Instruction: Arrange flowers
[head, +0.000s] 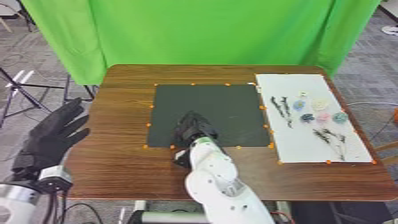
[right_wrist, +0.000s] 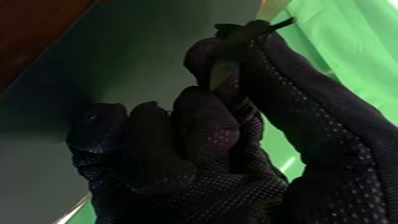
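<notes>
Flowers (head: 322, 118) in the head view, folks, small blooms in a loose cluster on the white sheet (head: 302, 150) at the table's right side, dark twigs (head: 287, 111) lying just beside them and wispy sprigs (head: 330, 137) nearer the robot, while the left hand (head: 49, 137) hangs at the left with its fingers extended and the right hand (head: 191, 126) is over the dark mat (head: 226, 107). Over to the right wrist view, and here the right hand (right_wrist: 213, 187) has a thin dark piece (right_wrist: 280, 24) pinched at its fingertips, other fingers curled!
</notes>
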